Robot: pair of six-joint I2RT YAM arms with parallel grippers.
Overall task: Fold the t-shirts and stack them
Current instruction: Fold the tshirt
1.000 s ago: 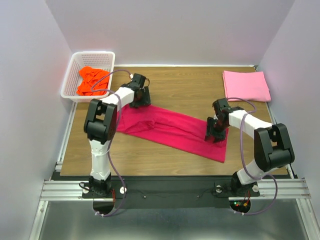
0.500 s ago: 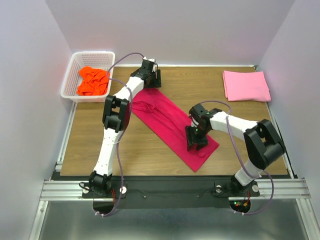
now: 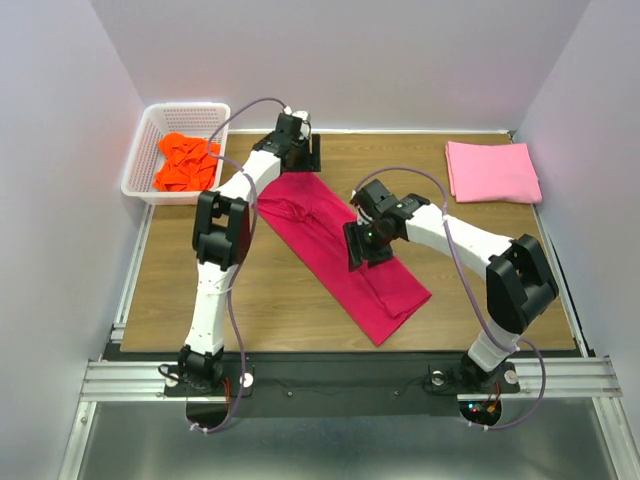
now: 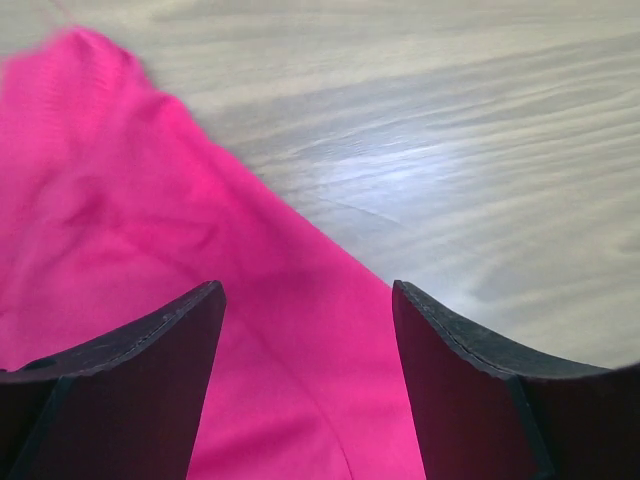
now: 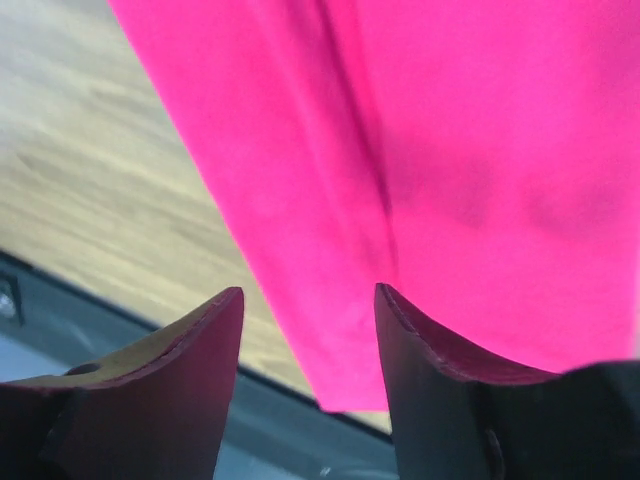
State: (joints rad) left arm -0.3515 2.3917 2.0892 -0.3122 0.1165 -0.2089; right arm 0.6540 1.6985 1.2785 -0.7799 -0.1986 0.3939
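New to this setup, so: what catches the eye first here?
A crimson t-shirt, folded into a long strip, lies diagonally mid-table, with the left gripper at its far end and the right gripper over its middle. A folded pink t-shirt sits far right; an orange t-shirt lies in the white basket far left.

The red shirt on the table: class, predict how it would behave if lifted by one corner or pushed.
Probably floppy: the red shirt lies flat with soft creases, so it would likely drape. Pushed, it would probably bunch rather than slide whole. It looks thin, so likely light.
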